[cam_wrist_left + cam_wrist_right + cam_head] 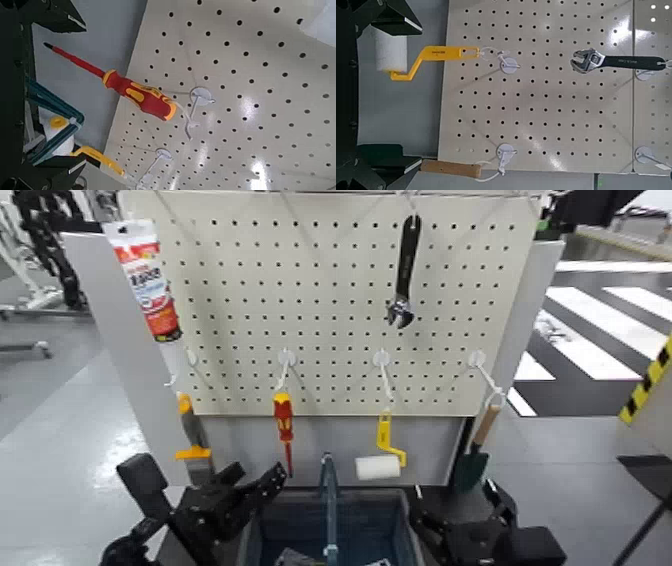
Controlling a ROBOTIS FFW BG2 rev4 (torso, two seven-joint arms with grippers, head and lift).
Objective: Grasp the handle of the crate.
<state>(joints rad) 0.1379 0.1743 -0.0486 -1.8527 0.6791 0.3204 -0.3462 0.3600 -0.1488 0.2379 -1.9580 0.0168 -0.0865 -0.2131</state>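
The dark blue-grey crate [385, 535] sits at the bottom centre of the head view, below the pegboard. Its handle [328, 495] is a thin bar of the same colour standing upright over its middle. My left gripper [250, 486] is just left of the handle, by the crate's left rim, open and holding nothing. In the left wrist view the handle [49, 104] shows beyond the wide-apart fingers [65, 16], not touching them. My right gripper [462, 525] rests at the crate's right side, also open, its fingertips [395, 17] spread and empty.
A pegboard [330, 300] rises behind the crate. On it hang a red-and-yellow screwdriver [284, 422], a yellow-handled paint roller [380, 460], a black wrench [405, 270], a scraper [190, 435], a sealant tube [148, 280] and a wooden-handled tool [480, 440].
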